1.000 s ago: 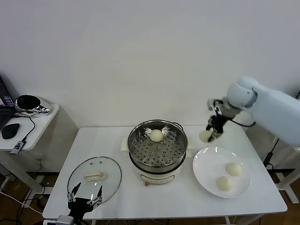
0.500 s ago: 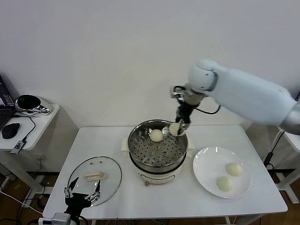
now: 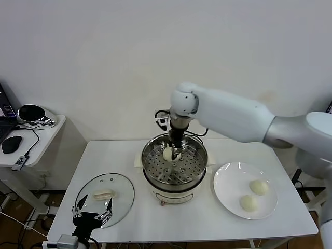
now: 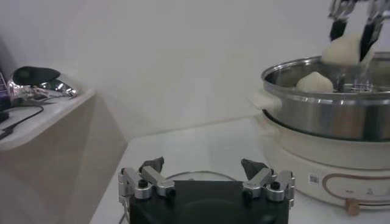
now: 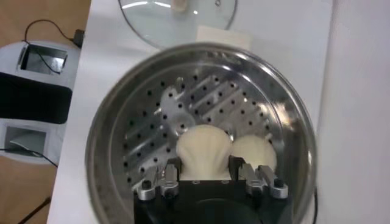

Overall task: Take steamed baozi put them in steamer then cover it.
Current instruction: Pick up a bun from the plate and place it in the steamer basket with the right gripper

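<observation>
My right gripper (image 3: 175, 150) reaches over the steamer (image 3: 160, 174), shut on a cream-white steamed baozi (image 3: 168, 154) held just above the perforated tray. In the right wrist view the held baozi (image 5: 204, 148) sits between the fingers (image 5: 173, 170), with another baozi (image 5: 256, 152) resting on the tray beside it. Two more baozi (image 3: 258, 187) (image 3: 248, 203) lie on the white plate (image 3: 230, 185). The glass cover (image 3: 117, 201) lies flat on the table at the front left. My left gripper (image 3: 93, 215) hangs open and empty at the cover's near edge.
The steamer's cream-white base (image 4: 317, 155) stands mid-table. A side table (image 3: 31, 136) to the far left carries a mouse, cables and a shiny metal object (image 4: 36, 85). The white wall runs close behind the table.
My right arm has swung left from above the plate to over the steamer, carrying the baozi and lowering it toward the tray. The left gripper has barely shifted.
</observation>
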You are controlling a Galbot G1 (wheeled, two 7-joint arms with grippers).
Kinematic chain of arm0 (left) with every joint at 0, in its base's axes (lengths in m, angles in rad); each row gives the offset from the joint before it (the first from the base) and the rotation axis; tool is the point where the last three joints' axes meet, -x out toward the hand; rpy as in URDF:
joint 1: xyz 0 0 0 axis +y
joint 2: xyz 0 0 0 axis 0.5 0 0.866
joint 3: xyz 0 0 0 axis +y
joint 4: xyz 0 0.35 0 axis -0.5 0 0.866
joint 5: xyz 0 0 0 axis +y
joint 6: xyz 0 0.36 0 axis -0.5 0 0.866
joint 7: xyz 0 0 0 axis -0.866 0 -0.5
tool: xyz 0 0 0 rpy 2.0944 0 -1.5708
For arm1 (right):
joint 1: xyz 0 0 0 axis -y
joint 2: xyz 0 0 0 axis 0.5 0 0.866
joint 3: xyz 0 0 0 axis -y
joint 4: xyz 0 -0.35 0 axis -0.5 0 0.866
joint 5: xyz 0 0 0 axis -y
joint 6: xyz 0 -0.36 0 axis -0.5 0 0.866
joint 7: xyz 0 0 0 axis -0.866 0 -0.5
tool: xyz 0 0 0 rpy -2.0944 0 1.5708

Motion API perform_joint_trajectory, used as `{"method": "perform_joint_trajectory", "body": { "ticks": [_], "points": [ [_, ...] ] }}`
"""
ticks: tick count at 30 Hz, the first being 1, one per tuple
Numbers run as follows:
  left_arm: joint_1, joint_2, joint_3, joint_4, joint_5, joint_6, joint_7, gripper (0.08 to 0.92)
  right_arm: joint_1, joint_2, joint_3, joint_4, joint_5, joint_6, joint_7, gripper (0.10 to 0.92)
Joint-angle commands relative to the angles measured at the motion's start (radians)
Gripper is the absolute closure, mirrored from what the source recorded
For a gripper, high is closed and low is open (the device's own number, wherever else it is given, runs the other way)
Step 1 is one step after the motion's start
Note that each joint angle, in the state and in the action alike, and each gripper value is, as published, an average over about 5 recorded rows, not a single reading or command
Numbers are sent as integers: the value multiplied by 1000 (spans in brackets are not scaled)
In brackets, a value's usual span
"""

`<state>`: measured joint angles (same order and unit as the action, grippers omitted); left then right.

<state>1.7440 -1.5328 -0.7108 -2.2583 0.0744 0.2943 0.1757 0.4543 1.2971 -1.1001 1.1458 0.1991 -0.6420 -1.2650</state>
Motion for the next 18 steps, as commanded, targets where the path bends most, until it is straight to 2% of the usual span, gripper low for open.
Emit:
{"method": "perform_joint_trajectory", "body": {
  "ticks": [1, 9, 18],
  "points": [
    [1, -1, -1, -5, -3, 1, 0, 177, -73, 91, 19, -84, -31, -9, 26, 533],
    [-10, -3, 4, 15, -4, 1, 0, 177, -100, 147, 32, -147, -45, 2, 38, 533],
    [-20, -5, 6, 22, -7, 1, -1, 177, -110, 145, 41, -141, -53, 6, 39, 522]
  ]
}}
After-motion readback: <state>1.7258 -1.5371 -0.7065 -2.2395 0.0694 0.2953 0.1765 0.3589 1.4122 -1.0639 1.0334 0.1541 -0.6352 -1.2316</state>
